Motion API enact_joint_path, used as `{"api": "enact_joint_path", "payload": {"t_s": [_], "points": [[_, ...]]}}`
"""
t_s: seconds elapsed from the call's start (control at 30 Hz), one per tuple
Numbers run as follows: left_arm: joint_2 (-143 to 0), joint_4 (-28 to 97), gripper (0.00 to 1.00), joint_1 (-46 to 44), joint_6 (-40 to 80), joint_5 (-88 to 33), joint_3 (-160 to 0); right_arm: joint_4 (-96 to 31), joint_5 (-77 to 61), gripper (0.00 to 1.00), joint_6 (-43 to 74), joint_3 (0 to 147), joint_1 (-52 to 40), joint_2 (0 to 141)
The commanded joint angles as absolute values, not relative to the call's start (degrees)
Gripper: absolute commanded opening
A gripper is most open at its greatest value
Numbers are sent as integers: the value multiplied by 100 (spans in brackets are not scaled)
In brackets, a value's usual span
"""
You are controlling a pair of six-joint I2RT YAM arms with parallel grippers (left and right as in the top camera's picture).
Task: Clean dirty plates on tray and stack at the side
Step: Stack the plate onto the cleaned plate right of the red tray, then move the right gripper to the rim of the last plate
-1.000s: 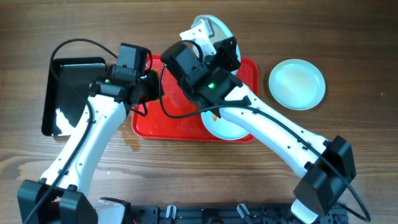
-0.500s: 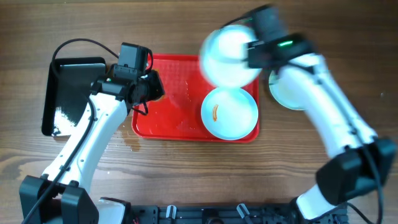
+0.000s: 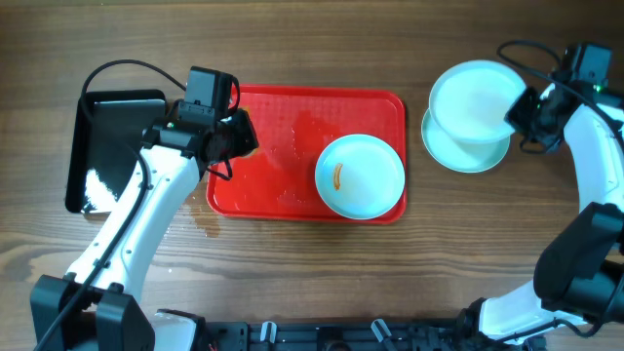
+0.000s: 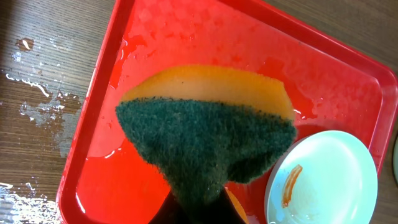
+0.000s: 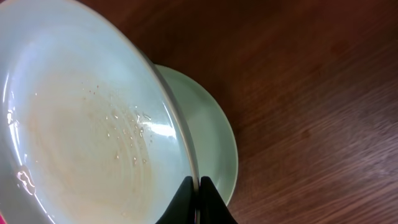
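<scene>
On tray (image 3: 278, 190), smeared plate (image 3: 361, 175); left end effector (image 4: 198, 208) clamps sponge (image 4: 205, 143), right one (image 5: 198, 186) wet plate (image 5: 93, 124).

Between the fingers of the left gripper (image 4: 199, 218), the sponge (image 4: 205, 149) is shown dark green over orange-yellow. Beyond them, a red tray (image 4: 186, 37) and a mint-white plate (image 4: 329, 168) with an orange smear (image 4: 291, 185) are seen. Between the black fingers of the right gripper (image 5: 199, 202), a pale mint held plate (image 5: 87, 124) is seen against the brown-grained table (image 5: 311, 93).

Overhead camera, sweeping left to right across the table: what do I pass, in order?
Black tray → left gripper with sponge, at the left end of the red tray → smeared plate on that tray → held plate → right gripper pinching its rim. The plate beneath overlaps it, so it is left out.
</scene>
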State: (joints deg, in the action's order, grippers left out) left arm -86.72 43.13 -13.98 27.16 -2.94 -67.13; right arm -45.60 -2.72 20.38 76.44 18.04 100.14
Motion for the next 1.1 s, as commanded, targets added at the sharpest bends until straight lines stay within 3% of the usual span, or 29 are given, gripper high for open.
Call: {"api": "enact_joint_path", "payload": {"t_s": [0.0, 0.03, 0.07, 0.13, 0.3, 0.6, 0.73, 0.8, 0.93, 1.07], "points": [[-8715, 4318, 4, -1372, 2770, -318, -6707, -4375, -585, 5, 2224, 7443, 1787, 10114], [-8715, 4318, 4, -1372, 2770, -318, -6707, -4353, -587, 9, 2250, 7441, 1787, 10138], [-8715, 4316, 4, -1372, 2770, -318, -6707, -4348, -639, 26, 2252, 7441, 1787, 10149], [-8715, 4313, 4, -1372, 2770, -316, -6707, -4368, -729, 45, 2248, 7441, 1787, 10169], [-8715, 4316, 4, -1372, 2770, -318, -6707, -4512, -1013, 47, 2239, 7443, 1787, 10169], [-8715, 4309, 4, -1372, 2770, -320, -6707, -5146, -3498, 48, 1105, 7454, 1142, 10165], [-8715, 4313, 4, -1372, 2770, -318, -6707, -5476, -2578, 49, 1070, 7454, 141, 10167], [-8715, 4313, 4, -1372, 2770, -318, -6707, -5513, -1986, 68, 1140, 7452, -283, 10182], [-8715, 4313, 4, -1372, 2770, -320, -6707, -5524, -989, 67, 1441, 7448, -939, 10193], [-8715, 4357, 4, -1372, 2770, -320, -6707, -5618, -364, 57, 1564, 7404, -1354, 10193]]}}
